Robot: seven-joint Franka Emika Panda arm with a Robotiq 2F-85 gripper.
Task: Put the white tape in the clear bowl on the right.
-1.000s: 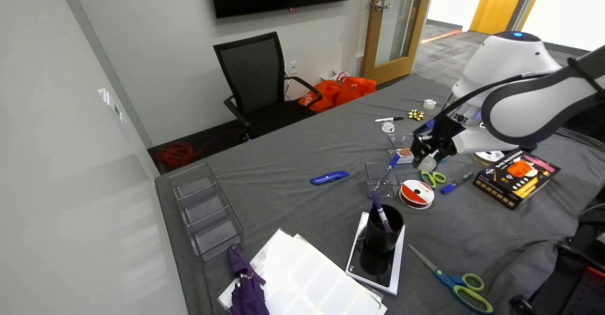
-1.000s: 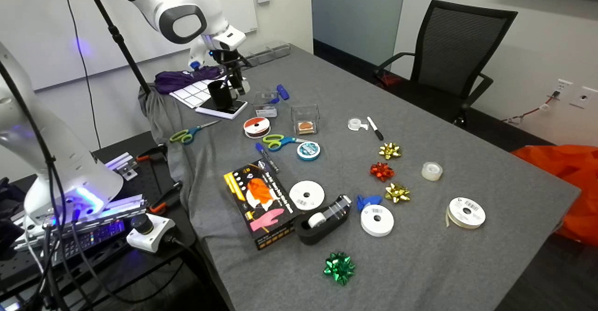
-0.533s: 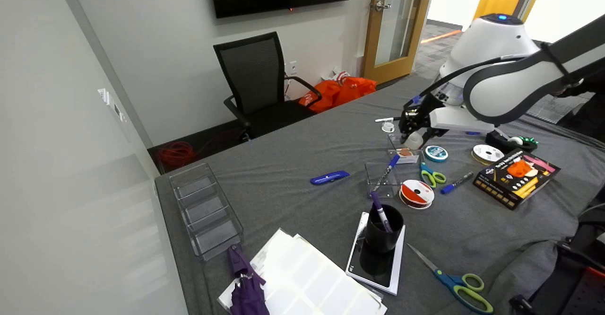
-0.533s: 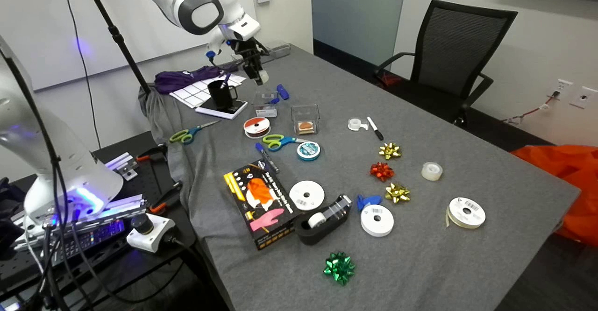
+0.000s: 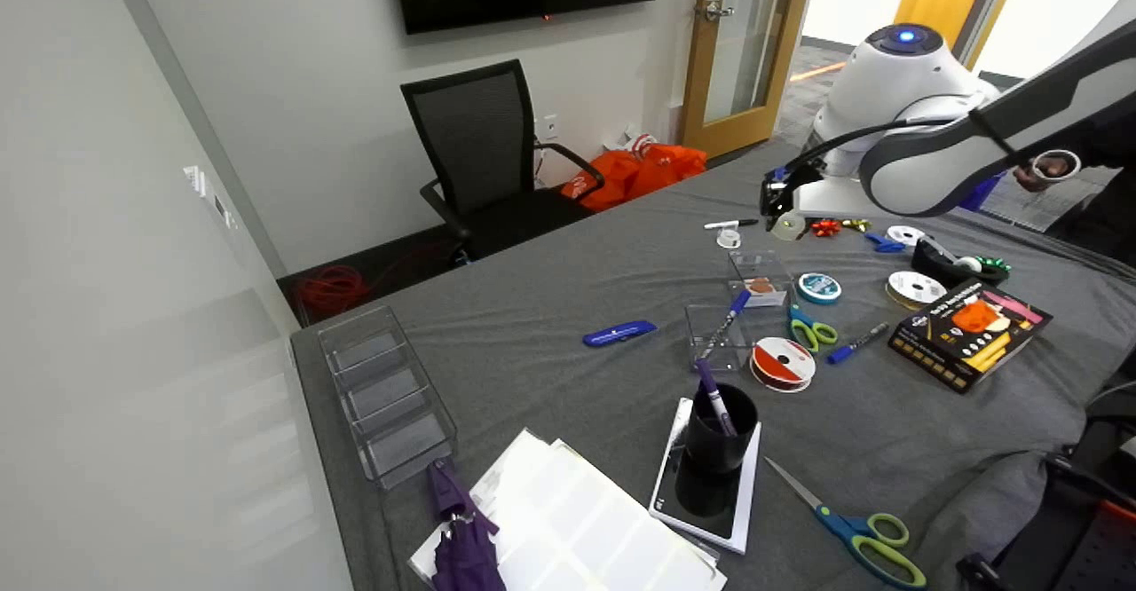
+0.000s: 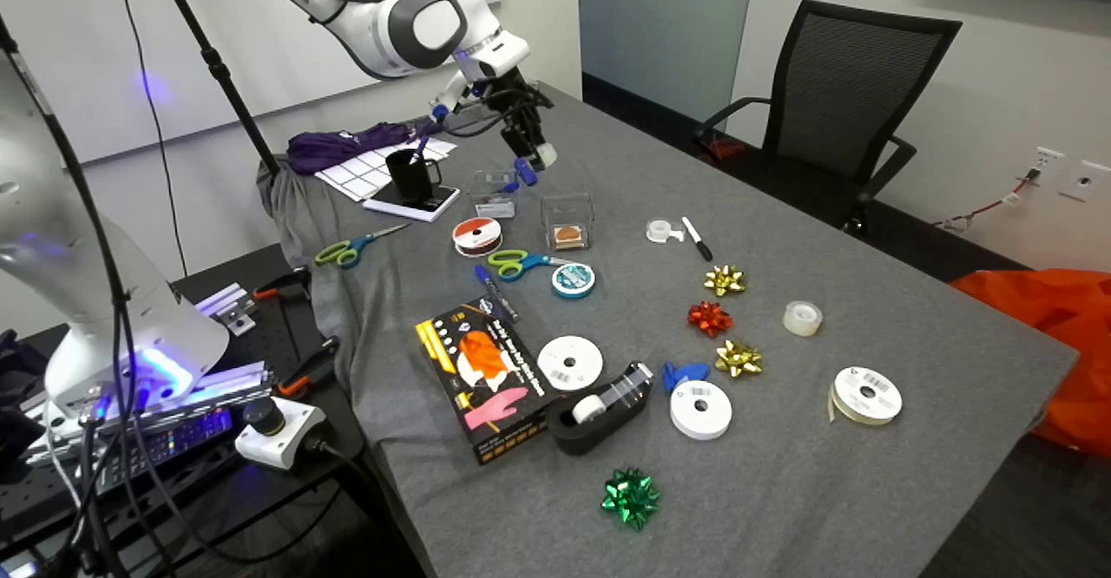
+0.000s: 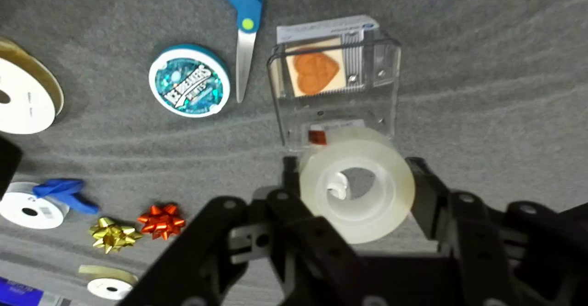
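1. In the wrist view we see the end effector (image 7: 354, 182) clasping the white tape (image 7: 358, 147), its two sides pressed against the roll.
2. In both exterior views we find that tape in the air over the counter (image 6: 781, 491), at the lower end of the arm (image 6: 434, 27).
3. Near it and lower down stands the clear container (image 7: 340, 108); from the wrist, the roll covers part of one edge for us, yet both exterior views show the two apart.
4. Inside that container we make out a pale block (image 7: 317, 71) marked with a brown heart.
5. Near it we see a second clear container (image 5: 729, 358), with a blue marker (image 5: 726, 321) slanting out of it.
6. A red ribbon spool (image 5: 783, 364) lies just beside this second one, and we spot a blue box cutter (image 5: 619, 334) near its opposite side.
7. In the wrist view we note a round mint tin (image 7: 189, 81), and scissors (image 7: 249, 16) whose blade reaches between the tin and the first container.
8. We see a black mug (image 5: 710, 451) upright on a flat, dark-topped slab (image 5: 697, 517) with a white edge; a purple marker (image 5: 717, 405) stands tilted in the mug.
9. In an exterior view a black tape dispenser (image 6: 590, 432) sits just beside a printed black box (image 6: 490, 378); we cannot tell whether they touch.
10. Another roll of tape (image 6: 802, 318) lies flat on the counter, and we see it well apart from the end effector.
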